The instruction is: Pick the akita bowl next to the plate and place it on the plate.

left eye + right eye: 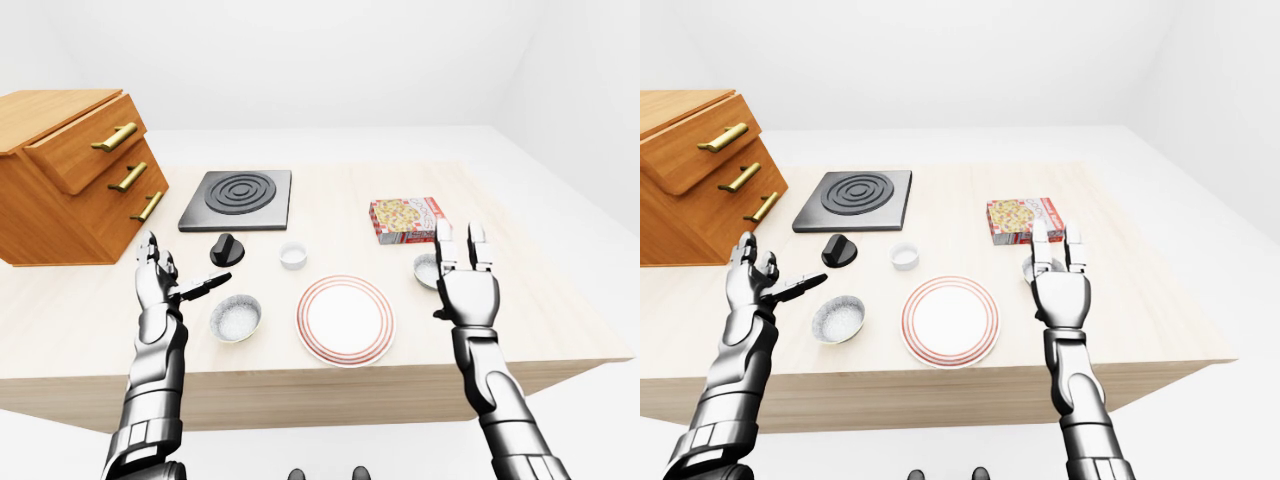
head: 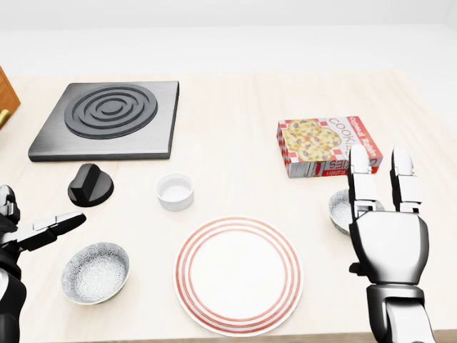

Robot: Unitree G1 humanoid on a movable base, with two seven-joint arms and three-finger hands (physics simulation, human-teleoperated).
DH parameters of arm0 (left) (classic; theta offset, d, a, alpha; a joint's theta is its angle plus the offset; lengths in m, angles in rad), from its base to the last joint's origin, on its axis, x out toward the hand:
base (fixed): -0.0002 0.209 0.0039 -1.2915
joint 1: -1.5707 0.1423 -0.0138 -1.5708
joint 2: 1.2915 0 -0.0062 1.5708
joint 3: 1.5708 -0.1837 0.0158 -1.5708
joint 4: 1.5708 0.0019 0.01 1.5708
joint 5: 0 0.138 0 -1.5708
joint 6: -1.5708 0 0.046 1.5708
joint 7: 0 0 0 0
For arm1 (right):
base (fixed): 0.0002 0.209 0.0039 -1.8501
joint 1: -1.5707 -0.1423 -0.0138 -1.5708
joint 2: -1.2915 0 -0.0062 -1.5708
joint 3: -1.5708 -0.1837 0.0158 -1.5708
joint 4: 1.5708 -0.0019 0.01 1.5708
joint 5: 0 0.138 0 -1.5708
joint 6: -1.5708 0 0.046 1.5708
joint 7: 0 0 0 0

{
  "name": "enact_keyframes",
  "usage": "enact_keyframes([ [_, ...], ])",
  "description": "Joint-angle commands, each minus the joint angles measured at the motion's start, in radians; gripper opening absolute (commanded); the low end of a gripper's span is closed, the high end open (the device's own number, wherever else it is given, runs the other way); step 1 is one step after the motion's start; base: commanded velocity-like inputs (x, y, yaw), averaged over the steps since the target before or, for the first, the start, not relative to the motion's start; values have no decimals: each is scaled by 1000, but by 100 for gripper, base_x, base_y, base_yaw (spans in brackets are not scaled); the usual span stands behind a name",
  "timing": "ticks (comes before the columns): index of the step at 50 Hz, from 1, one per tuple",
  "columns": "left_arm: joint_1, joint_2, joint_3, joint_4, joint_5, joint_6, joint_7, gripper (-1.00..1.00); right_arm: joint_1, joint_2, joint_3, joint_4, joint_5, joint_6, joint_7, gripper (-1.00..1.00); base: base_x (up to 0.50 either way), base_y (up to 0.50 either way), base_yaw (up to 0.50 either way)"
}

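Note:
The red-ringed white plate lies near the bottom middle of the head view. One speckled akita bowl sits to its left; a second akita bowl sits to its right, partly hidden. My right hand stands open, fingers pointing up, its palm side covering the right bowl's right half without closing on it. At the bottom left my left hand is open too, a little above and left of the left bowl, holding nothing.
A black burner slab, a black knob and a small white ramekin lie above the plate. A cookie box sits just above the right bowl. A wooden drawer cabinet stands at the table's left.

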Motion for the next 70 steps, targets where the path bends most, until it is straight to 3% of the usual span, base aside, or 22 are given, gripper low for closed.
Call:
enact_keyframes([
  [1, 1, -1, -2, 2, 0, -3, 1, 100, -18, -5, 10, 61, 8, -8, 0, 100, 0, 0, 0],
  [2, -5, 0, -1, 20, 1, -15, -3, 100, -19, -5, 10, 63, 9, -9, 0, 100, 0, 0, 0],
  [5, 0, 0, -3, -1, -2, 1, 3, 100, -36, -11, 11, 109, 16, -11, 0, 100, 0, 0, 0],
  [6, -8, 1, -1, 33, 0, -24, -5, 100, -40, -14, 12, 124, 17, -12, 0, 100, 0, 0, 0],
  [8, -1, 1, -3, 8, -2, -6, 1, 100, -42, -17, 11, 125, 21, -10, 0, 100, 0, 0, 0],
  [12, 1, 0, -2, -2, -2, 2, 3, 100, -56, -25, 8, 159, 32, -9, 0, 100, 0, 0, 0],
  [17, 11, -3, 0, -42, -1, 31, 11, 100, -97, -41, 13, 227, 30, 0, 0, 100, 0, 0, 0],
  [21, 2, -2, 2, -10, 0, 9, 4, 100, -131, -51, 18, 280, 27, 5, 0, 100, 0, 0, 0],
  [23, 4, -2, 1, -18, -2, 17, 7, 100, -153, -58, 22, 311, 21, 11, 0, 100, 0, 0, 0],
  [25, -1, -1, 1, -3, -3, 7, 4, 100, -166, -62, 26, 328, 20, 16, 0, 100, 0, 0, 0],
  [26, 4, -1, 0, -24, -5, 24, 10, 100, -175, -64, 28, 340, 16, 20, 0, 100, 0, 0, 0],
  [29, -3, 0, 1, 1, -5, 8, 4, 100, -194, -70, 32, 373, 15, 23, 0, 100, 0, 0, 0],
  [40, -1, 1, 0, -3, -10, 13, 6, 100, -260, -87, 39, 460, 21, 29, 0, 100, 0, 0, 0],
  [43, -4, 2, 1, 10, -11, 3, 3, 100, -278, -95, 40, 483, 26, 29, 0, 100, 0, 0, 0],
  [46, 9, 1, 0, -42, -13, 40, 15, 100, -290, -101, 39, 494, 31, 30, 0, 100, 0, 0, 0],
  [48, 10, -1, 1, -47, -12, 44, 16, 100, -300, -105, 38, 511, 35, 28, 0, 100, 0, 0, 0],
  [51, -5, 0, 4, 5, -9, 8, 4, 100, -310, -109, 39, 516, 39, 30, 0, 100, 0, 0, 0],
  [55, 0, 0, 1, -17, -12, 23, 11, 100, -334, -113, 42, 555, 42, 27, 0, 100, 0, 0, 0],
  [57, -2, 1, 2, -9, -12, 18, 9, 100, -344, -114, 45, 574, 44, 25, 0, 100, 0, 0, 0],
  [58, -6, 1, 3, 11, -11, 3, 4, 100, -357, -115, 48, 602, 45, 22, 0, 100, 0, 0, 0],
  [69, -12, 4, 0, 34, -12, -14, 0, 100, -394, -117, 68, 691, 57, 7, 0, 100, 0, 0, 0],
  [70, -5, 4, -1, 6, -15, 5, 7, 100, -409, -116, 75, 716, 55, 5, 0, 100, 0, 0, 0],
])
